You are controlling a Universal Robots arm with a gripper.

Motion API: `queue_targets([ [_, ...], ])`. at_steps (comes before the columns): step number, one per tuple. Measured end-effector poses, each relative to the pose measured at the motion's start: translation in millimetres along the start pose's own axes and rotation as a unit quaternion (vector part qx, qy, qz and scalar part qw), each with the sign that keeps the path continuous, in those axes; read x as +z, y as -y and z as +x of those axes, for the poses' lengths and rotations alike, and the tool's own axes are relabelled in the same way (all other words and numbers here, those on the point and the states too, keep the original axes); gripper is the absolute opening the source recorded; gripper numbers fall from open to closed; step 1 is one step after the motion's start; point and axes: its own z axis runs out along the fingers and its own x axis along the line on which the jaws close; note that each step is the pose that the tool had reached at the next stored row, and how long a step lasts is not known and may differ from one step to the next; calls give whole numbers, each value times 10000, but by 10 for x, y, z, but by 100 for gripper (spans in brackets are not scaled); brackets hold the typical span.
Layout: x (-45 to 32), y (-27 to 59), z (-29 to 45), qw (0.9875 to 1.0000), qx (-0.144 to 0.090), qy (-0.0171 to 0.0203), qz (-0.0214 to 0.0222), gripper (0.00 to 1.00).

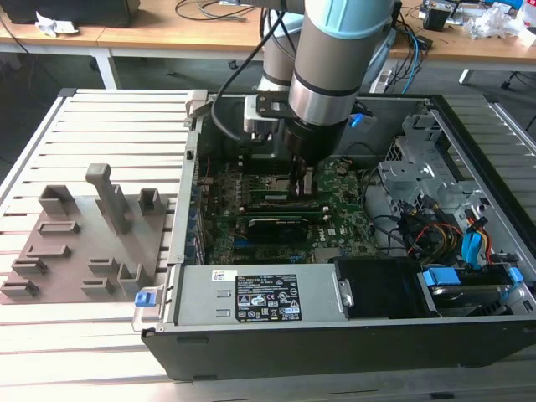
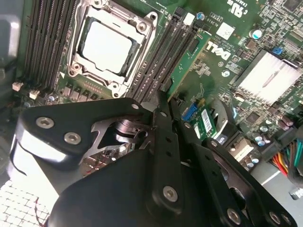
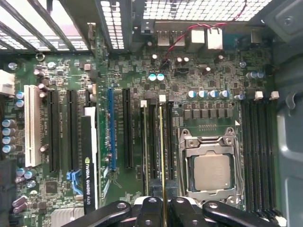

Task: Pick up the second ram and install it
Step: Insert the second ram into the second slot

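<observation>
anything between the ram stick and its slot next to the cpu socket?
Nothing visible. The gripper holds the second ram edge-down in line with the slots beside the processor socket. It is not yet seated.

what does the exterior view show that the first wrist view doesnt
Exterior view alone: the grey parts tray on the slatted table, the power supply along the case's near side, and the drive bay with blue latches.

First wrist view alone: the white expansion slot, the blue slot and the rear ports.

Both: the gripper down over the motherboard, closed on the second ram, which is held edge-down above the slots beside the processor socket.
</observation>
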Motion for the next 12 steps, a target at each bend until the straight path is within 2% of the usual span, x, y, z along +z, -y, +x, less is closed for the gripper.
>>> queue_targets([
  [2,27,-31,3,10000,73,55,4,14],
  [3,41,-45,4,9999,88,62,5,14],
  [12,241,-38,0,10000,8,59,-3,14],
])
